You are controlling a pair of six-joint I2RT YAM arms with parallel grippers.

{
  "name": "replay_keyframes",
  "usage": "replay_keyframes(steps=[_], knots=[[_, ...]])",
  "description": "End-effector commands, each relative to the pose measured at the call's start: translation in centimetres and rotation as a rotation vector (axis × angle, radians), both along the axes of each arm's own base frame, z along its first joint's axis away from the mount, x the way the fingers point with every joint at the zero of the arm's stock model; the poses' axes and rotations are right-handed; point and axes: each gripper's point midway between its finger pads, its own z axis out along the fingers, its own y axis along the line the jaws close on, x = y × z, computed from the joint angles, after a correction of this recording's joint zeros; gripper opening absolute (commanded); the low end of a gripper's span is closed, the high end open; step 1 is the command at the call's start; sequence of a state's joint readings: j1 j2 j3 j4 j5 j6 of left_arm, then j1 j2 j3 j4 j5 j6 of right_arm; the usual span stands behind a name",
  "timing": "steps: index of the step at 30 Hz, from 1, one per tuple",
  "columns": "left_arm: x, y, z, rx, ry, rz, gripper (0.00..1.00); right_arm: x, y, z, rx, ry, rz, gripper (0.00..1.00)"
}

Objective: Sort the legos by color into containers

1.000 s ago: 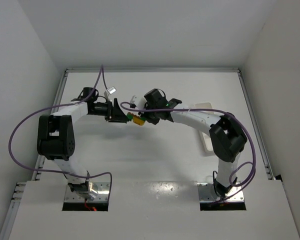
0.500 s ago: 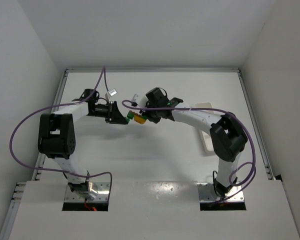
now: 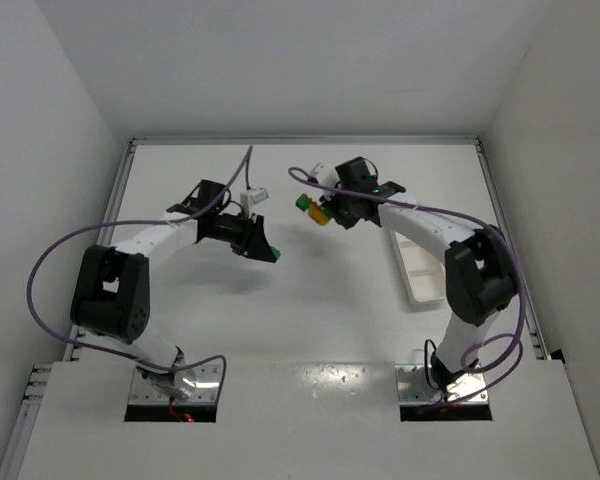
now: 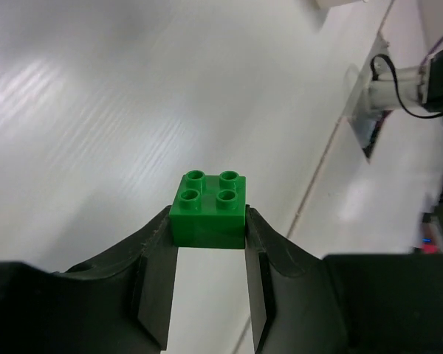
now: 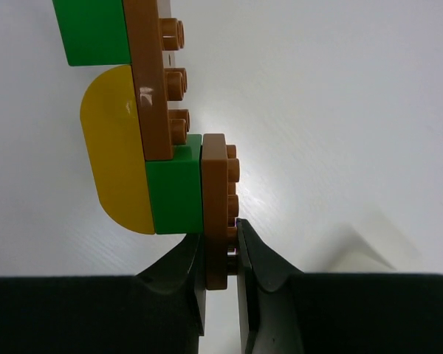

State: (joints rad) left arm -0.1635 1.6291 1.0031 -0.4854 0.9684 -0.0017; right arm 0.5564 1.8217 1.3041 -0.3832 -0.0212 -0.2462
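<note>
My left gripper is shut on a single green lego, a two-by-two brick pinched at its sides and held off the table; it also shows as a green speck in the top view. My right gripper is shut on a brown plate at the end of a joined clump of legos. That clump has a second brown plate, a yellow half-round piece and two green bricks. The white tray of containers lies at the right, partly under the right arm.
Purple cables loop off both arms. White walls close in the table on three sides, with a metal rail along the back edge. The arm bases sit at the near edge.
The left gripper has shut on the green brick and come away from the clump with it. The right gripper has carried the clump back and to the right, so the two grippers now stand apart.
</note>
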Motion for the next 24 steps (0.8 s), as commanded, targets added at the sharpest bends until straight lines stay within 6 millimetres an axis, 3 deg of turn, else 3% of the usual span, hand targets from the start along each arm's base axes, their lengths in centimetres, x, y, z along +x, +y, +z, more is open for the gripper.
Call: replay_keyframes(steps=[1, 2, 4, 5, 6, 7, 9, 10, 11, 12, 13, 14, 15, 16, 18, 19, 20, 24], knots=[[2.3, -3.2, 3.7, 0.037, -0.267, 0.012, 0.00, 2.4, -4.9, 5.6, 0.064, -0.114, -0.197, 0.00], [3.0, -3.5, 3.7, 0.065, -0.298, 0.041, 0.00, 3.1, -7.6, 7.1, 0.070, -0.152, -0.260, 0.00], [4.3, -5.8, 4.9, 0.066, -0.361, 0.034, 0.00, 3.1, -10.5, 7.8, 0.071, -0.159, -0.347, 0.00], [4.9, -6.7, 5.3, 0.069, -0.382, 0.029, 0.00, 3.3, -12.9, 9.1, 0.073, -0.186, -0.405, 0.00], [5.6, -8.6, 7.0, 0.046, -0.422, 0.018, 0.00, 2.9, -14.4, 8.5, 0.067, -0.168, -0.459, 0.00], [6.0, -9.8, 7.4, 0.029, -0.433, 0.006, 0.00, 2.9, -15.8, 8.7, 0.061, -0.176, -0.493, 0.00], [7.6, -12.1, 6.9, 0.047, -0.453, 0.008, 0.00, 2.2, -19.3, 8.8, 0.069, -0.170, -0.610, 0.00], [8.1, -14.5, 9.0, 0.009, -0.491, -0.006, 0.00, 2.0, -20.5, 8.8, 0.076, -0.170, -0.646, 0.00], [8.8, -15.9, 7.3, 0.029, -0.460, -0.010, 0.00, 1.6, -22.6, 8.7, 0.072, -0.166, -0.713, 0.00], [9.3, -17.2, 7.5, 0.021, -0.470, -0.010, 0.00, 0.8, -23.6, 8.7, 0.087, -0.158, -0.758, 0.00], [9.7, -19.8, 9.6, -0.028, -0.504, -0.024, 0.00, 0.4, -24.5, 8.6, 0.091, -0.151, -0.790, 0.00], [10.0, -21.1, 9.7, -0.035, -0.507, -0.028, 0.00, 0.0, -25.3, 8.8, 0.094, -0.157, -0.825, 0.00], [10.5, -22.6, 7.7, -0.023, -0.485, -0.049, 0.00, -1.0, -26.8, 8.2, 0.086, -0.132, -0.873, 0.00], [10.6, -25.0, 9.7, -0.064, -0.512, -0.051, 0.00, -1.6, -27.5, 8.6, 0.093, -0.137, -0.898, 0.00], [10.4, -27.5, 9.8, -0.085, -0.526, -0.081, 0.00, -2.7, -29.0, 8.7, 0.099, -0.133, -0.955, 0.00], [10.3, -28.7, 8.2, -0.078, -0.512, -0.100, 0.00, -3.6, -29.4, 8.3, 0.098, -0.113, -0.978, 0.00], [9.4, -30.6, 9.4, -0.108, -0.537, -0.127, 0.00, -4.2, -29.7, 8.7, 0.112, -0.128, -0.998, 0.00], [8.5, -34.0, 8.0, -0.130, -0.533, -0.167, 0.00, -6.6, -31.7, 9.2, 0.115, -0.130, -1.073, 0.00]])
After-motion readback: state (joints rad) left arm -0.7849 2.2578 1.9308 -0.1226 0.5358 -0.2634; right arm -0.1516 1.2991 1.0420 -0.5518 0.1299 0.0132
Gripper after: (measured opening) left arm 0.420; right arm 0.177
